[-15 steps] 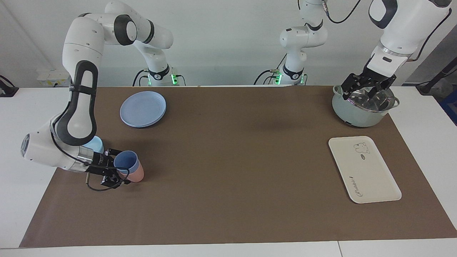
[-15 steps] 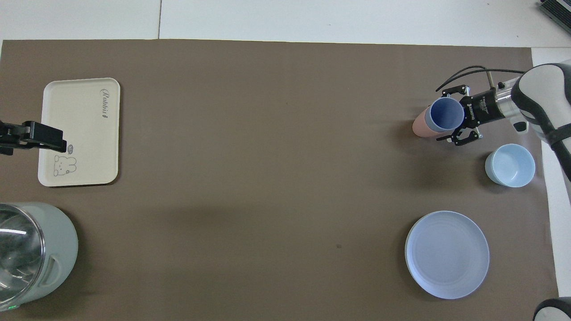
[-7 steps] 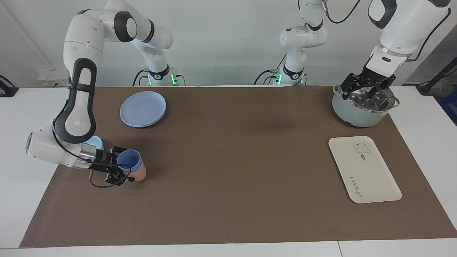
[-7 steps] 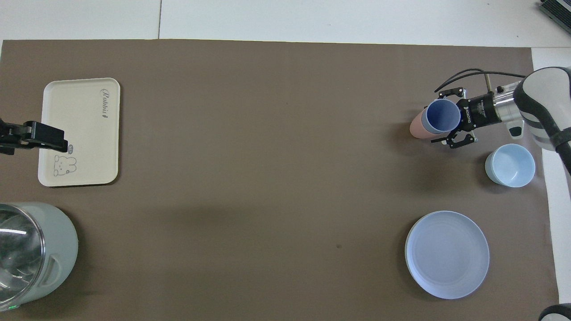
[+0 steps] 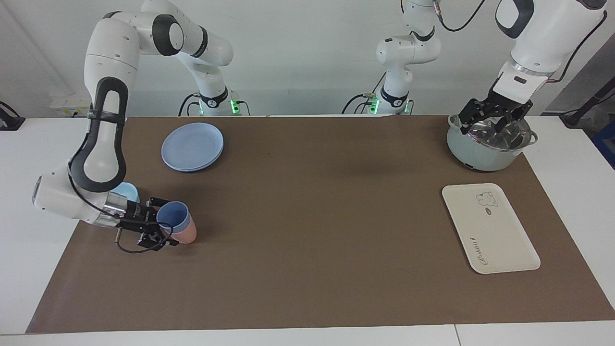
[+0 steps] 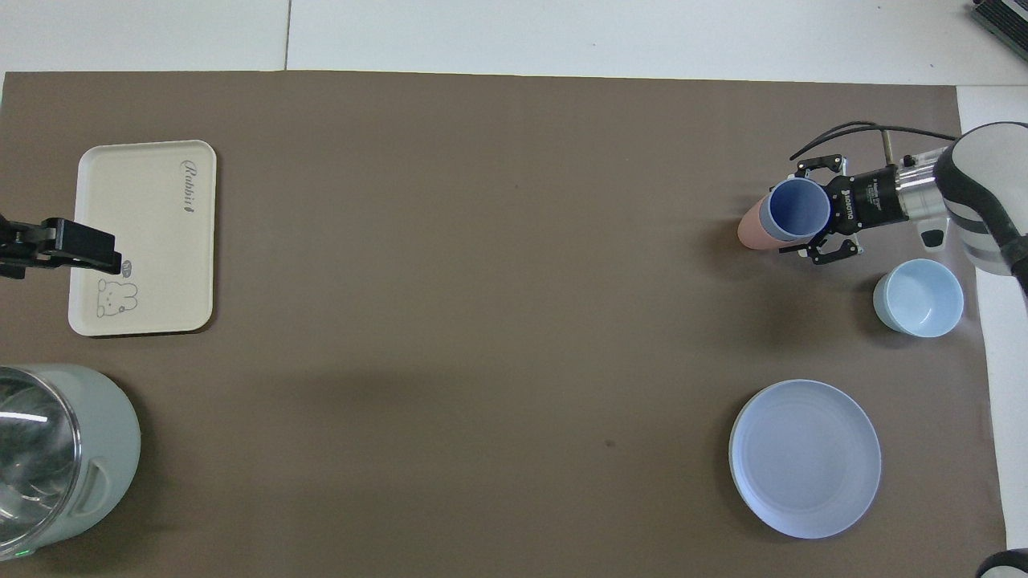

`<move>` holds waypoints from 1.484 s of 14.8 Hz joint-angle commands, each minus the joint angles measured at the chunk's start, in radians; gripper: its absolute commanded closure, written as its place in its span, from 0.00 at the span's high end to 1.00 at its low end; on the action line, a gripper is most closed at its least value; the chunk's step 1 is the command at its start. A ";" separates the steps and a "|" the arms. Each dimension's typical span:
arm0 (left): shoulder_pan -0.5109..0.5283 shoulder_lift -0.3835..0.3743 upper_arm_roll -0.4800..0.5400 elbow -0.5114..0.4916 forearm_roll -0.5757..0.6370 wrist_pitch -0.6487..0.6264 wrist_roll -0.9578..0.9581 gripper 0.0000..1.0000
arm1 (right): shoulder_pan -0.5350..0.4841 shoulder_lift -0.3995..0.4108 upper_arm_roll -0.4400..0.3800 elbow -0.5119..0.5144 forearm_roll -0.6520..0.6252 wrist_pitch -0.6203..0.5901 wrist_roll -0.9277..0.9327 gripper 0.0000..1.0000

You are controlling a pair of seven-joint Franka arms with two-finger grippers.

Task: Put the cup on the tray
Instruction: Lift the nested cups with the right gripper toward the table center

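Right pincer (image 5: 161,222): seen at lower left of the facing view, low over the worktop (image 5: 312,216), with its fingers open on either side of the cup (image 5: 174,215) at the rim. The cup was nested in a pink cup (image 5: 187,234), mouth up. A light-blue bowl (image 5: 129,192) was noted just beside the right arm's wrist, and a blue plate (image 5: 192,145) at upper left, well apart from the cups.

Left pincer (image 5: 495,126): recorded at upper right of the facing view, over a pale green pot (image 5: 480,156), fingers spread open and holding nothing.

Tray (image 5: 490,230): found at right of the facing view, below the pot, flat on the worktop, with nothing on it. The cup was located well apart from the tray, near the frame's other edge.
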 commanded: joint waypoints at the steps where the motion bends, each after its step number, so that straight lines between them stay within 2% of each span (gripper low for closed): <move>1: 0.008 -0.028 0.001 -0.031 -0.011 0.005 -0.008 1.00 | -0.051 -0.005 0.010 -0.037 0.063 0.015 -0.046 1.00; 13: 0.021 -0.029 0.001 -0.047 -0.011 0.053 -0.011 1.00 | -0.031 -0.023 0.019 -0.128 0.207 0.035 -0.066 1.00; 17: 0.021 -0.038 0.003 -0.064 -0.010 0.057 -0.011 1.00 | -0.027 -0.050 0.021 -0.154 0.224 0.007 -0.184 0.98; 18: 0.021 -0.038 0.001 -0.064 -0.011 0.059 -0.011 1.00 | 0.001 -0.058 0.021 -0.165 0.221 0.006 -0.203 0.86; 19: 0.021 -0.038 0.003 -0.064 -0.010 0.059 -0.011 1.00 | 0.004 -0.069 0.021 -0.186 0.223 0.006 -0.201 0.37; 20: 0.021 -0.038 0.001 -0.066 -0.010 0.059 -0.011 1.00 | 0.004 -0.072 0.021 -0.191 0.226 0.004 -0.200 0.00; 22: 0.021 -0.040 0.001 -0.070 -0.011 0.060 -0.011 1.00 | 0.018 -0.072 0.022 -0.192 0.229 0.004 -0.194 0.00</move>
